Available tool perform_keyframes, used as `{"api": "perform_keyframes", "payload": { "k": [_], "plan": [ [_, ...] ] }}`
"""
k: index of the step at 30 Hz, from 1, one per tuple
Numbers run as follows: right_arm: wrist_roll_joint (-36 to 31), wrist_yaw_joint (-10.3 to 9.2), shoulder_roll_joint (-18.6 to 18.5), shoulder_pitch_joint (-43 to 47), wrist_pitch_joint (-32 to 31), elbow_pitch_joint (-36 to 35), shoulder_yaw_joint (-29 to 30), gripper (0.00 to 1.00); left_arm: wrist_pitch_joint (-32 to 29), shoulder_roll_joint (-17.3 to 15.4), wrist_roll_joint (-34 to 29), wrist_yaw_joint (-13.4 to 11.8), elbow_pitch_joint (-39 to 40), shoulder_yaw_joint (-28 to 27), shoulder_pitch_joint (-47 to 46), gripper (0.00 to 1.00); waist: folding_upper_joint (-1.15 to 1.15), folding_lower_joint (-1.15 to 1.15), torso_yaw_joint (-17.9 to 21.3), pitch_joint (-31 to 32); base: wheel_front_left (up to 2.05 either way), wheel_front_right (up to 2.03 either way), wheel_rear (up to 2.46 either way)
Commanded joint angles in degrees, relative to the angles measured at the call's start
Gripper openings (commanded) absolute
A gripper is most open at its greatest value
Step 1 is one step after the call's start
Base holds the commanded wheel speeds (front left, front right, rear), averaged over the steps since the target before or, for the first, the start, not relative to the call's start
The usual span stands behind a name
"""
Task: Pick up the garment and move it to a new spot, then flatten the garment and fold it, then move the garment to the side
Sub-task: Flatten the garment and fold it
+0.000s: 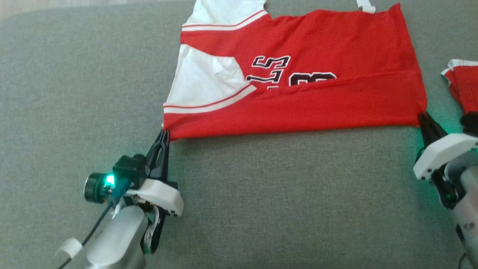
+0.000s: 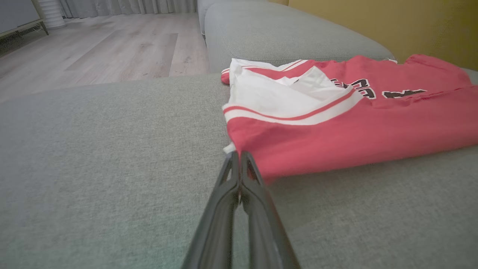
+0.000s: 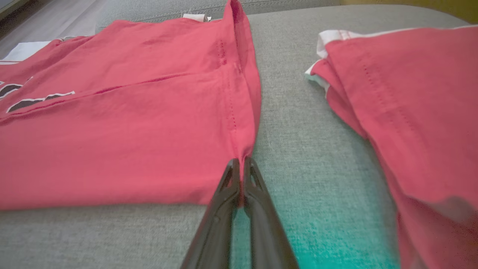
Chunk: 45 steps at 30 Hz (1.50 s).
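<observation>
Since left gripper (image 1: 164, 132) and right gripper (image 1: 422, 116) are each pinched shut on a near corner of the jersey (image 1: 298, 104), fold step looks underway; next needs a synced pull back toward me, then a release.

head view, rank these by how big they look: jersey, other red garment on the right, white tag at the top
1. jersey
2. red garment, though the frame's edge cuts it off
3. tag

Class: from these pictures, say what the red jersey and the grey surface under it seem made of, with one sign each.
Red jersey: thin matte cloth, possibly polyester; it creases softly and shows stitched hems. Grey surface: matte woven upholstery; a speckled weave shows.
</observation>
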<state>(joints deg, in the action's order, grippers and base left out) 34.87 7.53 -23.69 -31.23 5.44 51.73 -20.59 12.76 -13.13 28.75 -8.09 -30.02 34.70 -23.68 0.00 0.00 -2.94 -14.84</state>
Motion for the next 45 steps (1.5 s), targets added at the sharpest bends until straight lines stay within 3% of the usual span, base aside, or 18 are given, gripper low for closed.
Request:
{"api": "perform_keyframes", "payload": {
  "k": [1, 14, 26, 27, 28, 29, 30, 31, 32, 38, 42, 45],
  "plan": [
    [0.6, -0.04, -1.3, 1.9, 0.1, -1.1, -1.0, 0.0, 0.7, -1.7, -0.2, -0.5, 1.7, -1.9, 0.3, 0.0, 0.0, 0.0, 0.0, 1.2, 0.0, 0.0, 0.0],
    [5.6, -0.04, -5.7, 17.3, -0.5, -7.7, -1.5, 0.0, -1.4, -5.0, 2.3, -4.1, 13.2, -0.7, 16.6, 0.0, 0.0, 0.0, 0.3, 9.8, 0.0, 0.0, 0.0],
    [4.2, -0.04, -6.4, 27.9, -1.5, -16.5, 2.4, 0.0, -5.0, -7.5, 4.8, -7.1, 21.8, 0.0, 27.0, 0.0, 0.0, 0.0, 1.5, 11.3, 0.0, 0.0, 0.0],
    [3.8, -0.04, -6.2, 28.3, -1.8, -17.1, 2.9, 0.22, -5.3, -7.3, 5.1, -7.2, 22.1, 0.0, 27.1, 0.0, 0.0, 0.0, 1.6, 11.4, 0.0, 0.0, 0.0],
    [3.5, -0.04, -6.0, 28.7, -2.2, -17.6, 3.5, 0.54, -5.5, -7.1, 5.3, -7.3, 22.2, -0.1, 27.0, 0.0, 0.0, 0.0, 1.7, 11.5, 0.0, 0.0, 0.0],
    [3.1, -0.04, -5.8, 29.1, -2.5, -18.1, 3.9, 1.0, -5.6, -7.0, 5.4, -7.3, 22.3, 0.0, 26.8, 0.0, 0.0, 0.0, 1.8, 11.6, 0.0, 0.0, 0.0],
    [2.7, -0.04, -5.6, 29.6, -2.9, -18.6, 4.4, 1.0, -5.7, -6.8, 5.4, -7.4, 22.3, 0.0, 26.7, 0.29, 0.0, 0.0, 1.8, 11.7, 0.0, 0.0, 0.0],
    [2.3, -0.04, -5.4, 30.0, -3.2, -19.2, 4.9, 1.0, -5.9, -6.7, 5.4, -7.4, 22.2, 0.1, 26.6, 0.87, 0.0, 0.0, 2.0, 11.7, 0.0, 0.0, 0.0],
    [1.8, -0.04, -5.2, 30.4, -3.5, -19.8, 5.4, 1.0, -5.9, -6.5, 5.6, -7.4, 22.2, 0.1, 26.5, 1.0, 0.0, 0.0, 2.1, 11.7, 0.0, 0.0, 0.0],
    [-1.5, -0.04, -3.9, 31.9, -4.0, -24.6, 9.2, 1.0, -6.4, -6.9, 5.9, -8.0, 23.2, -0.8, 25.1, 1.0, 0.0, 0.0, 4.0, 11.2, 0.0, 0.0, 0.0],
    [-3.1, -0.04, -2.4, 32.5, -4.5, -29.1, 11.8, 1.0, -7.8, -9.6, 4.6, -8.2, 25.4, -2.2, 21.0, 1.0, 0.0, 0.0, 5.7, 10.4, 0.0, 0.0, 0.0],
    [-4.5, -0.04, -1.4, 32.3, -5.2, -32.6, 13.1, 1.0, -10.3, -12.5, 3.3, -6.8, 27.0, -2.9, 15.7, 1.0, 0.0, 0.0, 7.3, 9.2, 0.0, 0.0, 0.0]
  ]
}}
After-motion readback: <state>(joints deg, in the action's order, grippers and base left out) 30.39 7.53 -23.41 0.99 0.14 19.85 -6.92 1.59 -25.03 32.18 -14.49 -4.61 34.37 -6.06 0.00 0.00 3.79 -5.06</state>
